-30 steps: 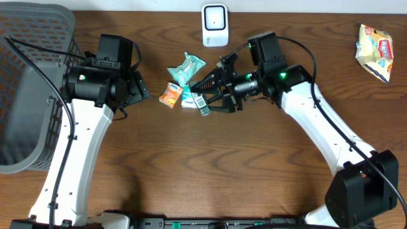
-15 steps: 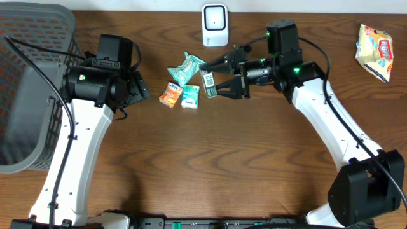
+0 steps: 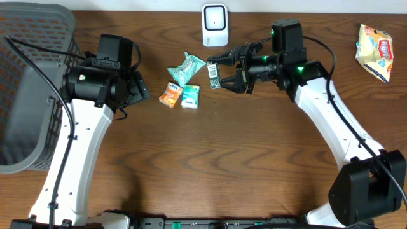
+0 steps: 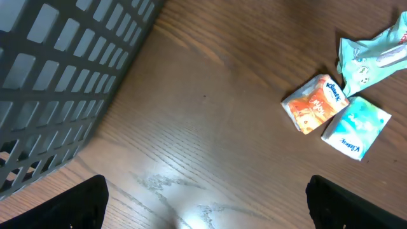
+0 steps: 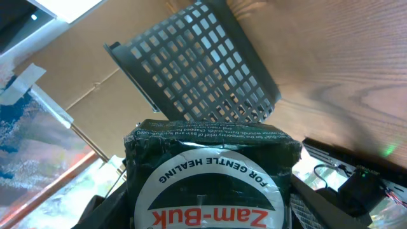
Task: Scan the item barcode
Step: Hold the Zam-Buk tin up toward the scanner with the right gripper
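Right gripper (image 3: 219, 71) half-closed on Zam-Buk packet (image 3: 213, 75), held aloft near scanner (image 3: 215, 25), far centre. Left gripper (image 4: 206, 203) wide open, empty. Risk: barcode seemingly faces up, away from scanner, so no read; packet may slip.

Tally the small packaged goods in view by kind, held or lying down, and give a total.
Tissue packs: 2, orange tissue pack and teal tissue pack
Crinkled teal wrapper: 1
Zam-Buk packet, held above the table: 1
Snack bag: 1
Total: 5
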Robot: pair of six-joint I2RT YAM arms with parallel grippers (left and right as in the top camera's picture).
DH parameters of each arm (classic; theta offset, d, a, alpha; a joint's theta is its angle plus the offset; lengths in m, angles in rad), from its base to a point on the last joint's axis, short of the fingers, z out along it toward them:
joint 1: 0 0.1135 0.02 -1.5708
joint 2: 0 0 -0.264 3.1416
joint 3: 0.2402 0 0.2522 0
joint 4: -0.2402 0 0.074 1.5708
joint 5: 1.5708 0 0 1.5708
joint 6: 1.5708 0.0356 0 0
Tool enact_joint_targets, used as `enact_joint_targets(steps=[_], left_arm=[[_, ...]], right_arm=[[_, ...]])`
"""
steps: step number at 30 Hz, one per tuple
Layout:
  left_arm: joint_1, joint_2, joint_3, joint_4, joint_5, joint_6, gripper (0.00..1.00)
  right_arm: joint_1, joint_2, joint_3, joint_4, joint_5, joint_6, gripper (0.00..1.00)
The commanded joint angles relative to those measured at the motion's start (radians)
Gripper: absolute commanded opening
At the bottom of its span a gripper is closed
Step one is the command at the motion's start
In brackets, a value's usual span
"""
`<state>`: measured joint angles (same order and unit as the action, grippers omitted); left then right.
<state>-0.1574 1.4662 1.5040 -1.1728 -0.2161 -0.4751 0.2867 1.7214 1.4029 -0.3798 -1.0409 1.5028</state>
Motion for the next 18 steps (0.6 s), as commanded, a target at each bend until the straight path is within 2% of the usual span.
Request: enact_joint_targets(steps=[1, 18], left_arm=[[0.004, 0.004, -0.001, -0.004, -0.013, -0.009, 0.98], [0.004, 0.004, -0.001, -0.004, -0.013, -0.009, 0.98]], right_arm=[[-0.018, 0.007, 0.003, 0.006, 0.015, 0.011, 0.53], [-0.027, 0.007, 0.003, 0.026, -0.009, -0.008, 0.53]])
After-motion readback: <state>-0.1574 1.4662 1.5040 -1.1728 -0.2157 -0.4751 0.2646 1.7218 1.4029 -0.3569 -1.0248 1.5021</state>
